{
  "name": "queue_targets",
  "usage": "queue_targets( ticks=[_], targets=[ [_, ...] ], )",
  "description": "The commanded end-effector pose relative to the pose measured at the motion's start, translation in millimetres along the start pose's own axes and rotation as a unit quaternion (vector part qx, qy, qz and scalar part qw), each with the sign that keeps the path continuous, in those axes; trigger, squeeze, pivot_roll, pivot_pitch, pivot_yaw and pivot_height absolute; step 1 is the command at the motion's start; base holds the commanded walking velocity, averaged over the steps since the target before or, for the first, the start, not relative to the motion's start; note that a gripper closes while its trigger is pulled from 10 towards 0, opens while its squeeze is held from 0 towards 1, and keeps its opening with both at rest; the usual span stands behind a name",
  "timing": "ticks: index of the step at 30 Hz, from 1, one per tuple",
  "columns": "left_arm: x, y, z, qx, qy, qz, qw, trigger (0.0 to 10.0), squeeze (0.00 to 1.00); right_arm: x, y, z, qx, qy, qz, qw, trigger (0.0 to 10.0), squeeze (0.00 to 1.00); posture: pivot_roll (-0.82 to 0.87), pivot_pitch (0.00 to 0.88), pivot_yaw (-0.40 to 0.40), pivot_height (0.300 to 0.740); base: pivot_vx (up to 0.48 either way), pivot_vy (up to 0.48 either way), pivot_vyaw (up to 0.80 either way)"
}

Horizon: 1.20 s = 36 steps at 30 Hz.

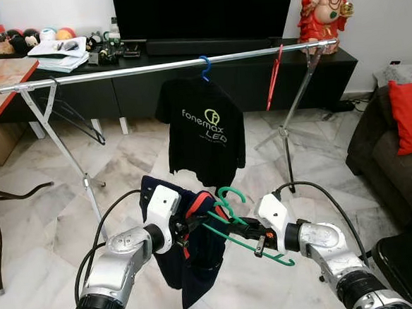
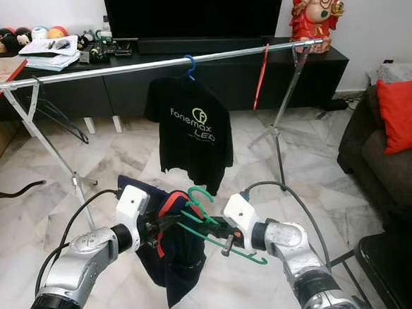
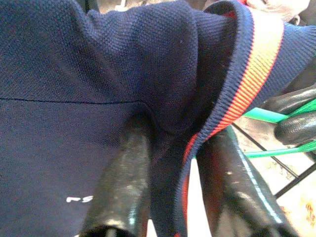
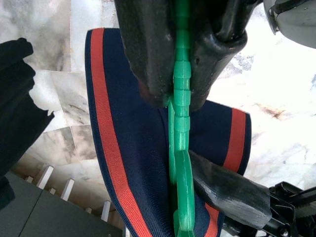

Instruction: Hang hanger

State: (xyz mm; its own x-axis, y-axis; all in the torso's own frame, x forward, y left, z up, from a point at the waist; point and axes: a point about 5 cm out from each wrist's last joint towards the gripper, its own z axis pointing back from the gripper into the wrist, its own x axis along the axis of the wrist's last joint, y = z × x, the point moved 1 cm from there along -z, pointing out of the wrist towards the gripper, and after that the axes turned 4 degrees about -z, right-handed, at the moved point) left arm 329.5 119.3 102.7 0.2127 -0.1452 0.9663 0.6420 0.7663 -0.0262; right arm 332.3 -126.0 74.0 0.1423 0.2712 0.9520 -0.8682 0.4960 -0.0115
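Clamping the green hanger (image 4: 180,98), the right end effector (image 1: 248,231) is clenched on its plastic bar. Directly opposite, the left end effector (image 1: 185,227) is open around the edge of the navy shirt (image 1: 189,262), draped partly over the hanger. Beyond both, a clothes rail (image 1: 164,67) carries a black shirt (image 1: 203,130).

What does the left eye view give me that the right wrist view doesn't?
Left eye only: the rail, a blue hanger, and a red hanger.
Right wrist only: the right gripper clamped on the green hanger, close up.
Both: black shirt, left gripper, navy shirt, green hanger, marble floor.
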Motion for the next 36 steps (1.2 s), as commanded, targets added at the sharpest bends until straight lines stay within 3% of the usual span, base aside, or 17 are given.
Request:
queue_targets(
  ticks=[1,10,16,23,26,30,36],
  targets=[
    [5.5,-0.3,-1.6,-0.005,-0.011,-0.004,1.000,0.0,0.00,9.1,-4.2,0.8,-0.004,-0.010,0.016,1.000,0.0,0.00,0.02,0.071,-0.088,0.740,0.000,0.000,0.00],
    [6.8,-1.1,1.3,-0.007,-0.009,-0.022,1.000,0.0,0.00,-1.3,-4.3,2.8,-0.019,0.020,0.019,0.999,0.0,0.00,0.03,0.078,-0.089,0.740,0.000,0.000,0.00],
    [11.3,3.3,6.3,-0.005,-0.019,-0.013,1.000,0.0,0.00,-3.3,-4.9,3.2,-0.025,0.026,0.018,0.999,0.0,0.00,0.03,0.078,-0.084,0.740,0.000,0.000,0.00],
    [10.4,6.5,18.8,-0.018,-0.017,-0.017,1.000,0.0,0.00,-33.0,3.9,8.7,-0.020,0.109,0.043,0.993,0.0,0.00,0.03,0.081,-0.072,0.740,0.000,0.000,0.00],
    [10.8,10.5,21.1,0.003,-0.018,-0.020,1.000,0.0,0.00,-50.8,9.6,15.1,-0.016,0.144,0.033,0.989,0.0,0.00,0.02,0.082,-0.071,0.740,0.000,0.000,0.00],
    [13.7,27.4,21.6,0.077,-0.025,-0.030,0.996,0.0,0.00,-66.3,13.3,25.2,-0.016,0.176,0.032,0.984,0.0,0.00,0.02,0.087,-0.072,0.740,0.000,0.000,0.00],
    [0.4,46.4,24.1,0.167,0.026,-0.044,0.985,0.0,0.00,-72.8,11.2,32.7,-0.035,0.187,0.027,0.981,0.0,0.00,0.00,0.084,-0.076,0.740,0.000,0.000,0.00]
  ],
)
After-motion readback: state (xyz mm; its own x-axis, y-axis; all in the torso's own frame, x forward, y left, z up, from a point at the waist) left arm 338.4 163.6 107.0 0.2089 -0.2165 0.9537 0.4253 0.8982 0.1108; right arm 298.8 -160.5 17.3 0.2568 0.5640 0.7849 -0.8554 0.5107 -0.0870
